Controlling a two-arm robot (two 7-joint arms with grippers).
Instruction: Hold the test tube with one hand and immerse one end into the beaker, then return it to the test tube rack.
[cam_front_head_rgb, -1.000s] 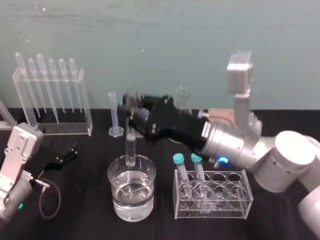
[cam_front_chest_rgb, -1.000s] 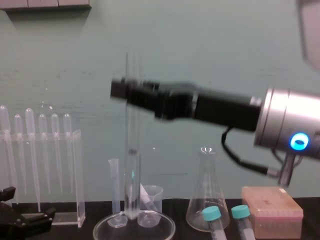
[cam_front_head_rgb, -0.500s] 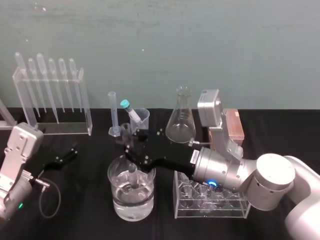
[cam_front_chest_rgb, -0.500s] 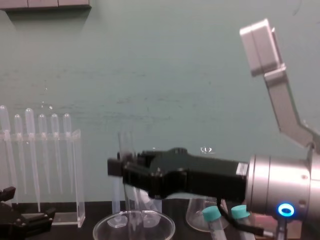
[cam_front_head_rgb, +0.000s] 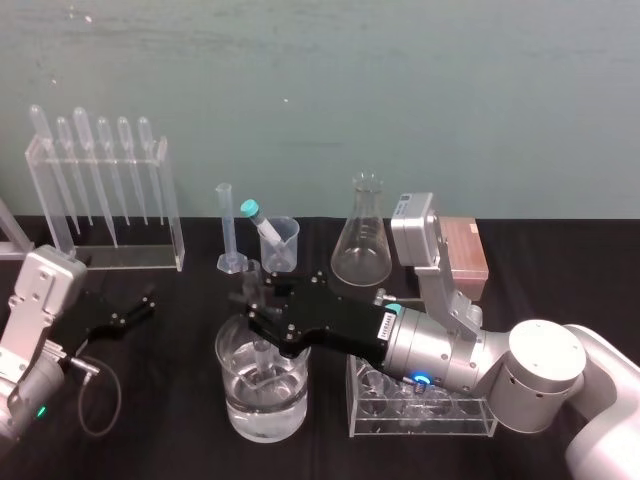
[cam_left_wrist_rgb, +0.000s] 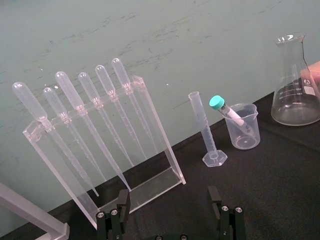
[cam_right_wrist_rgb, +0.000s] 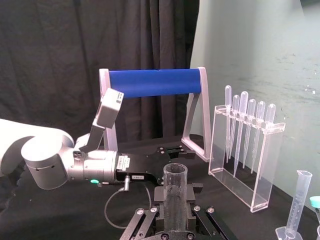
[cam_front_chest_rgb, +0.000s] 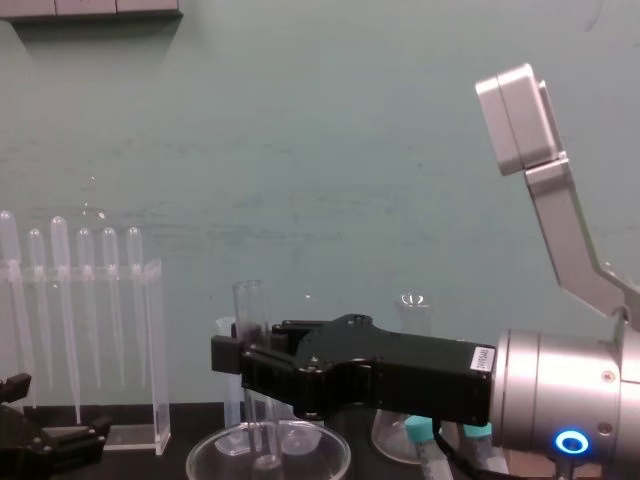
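Two arms at the bench, only one working. The left gripper is lying parked at the left, fingers spread, holding nothing. The right gripper is hanging over the beaker and clamping the test tube upright below its rim. Its bottom end is dipping into the water straight below, so I'd guess it lifts straight up.
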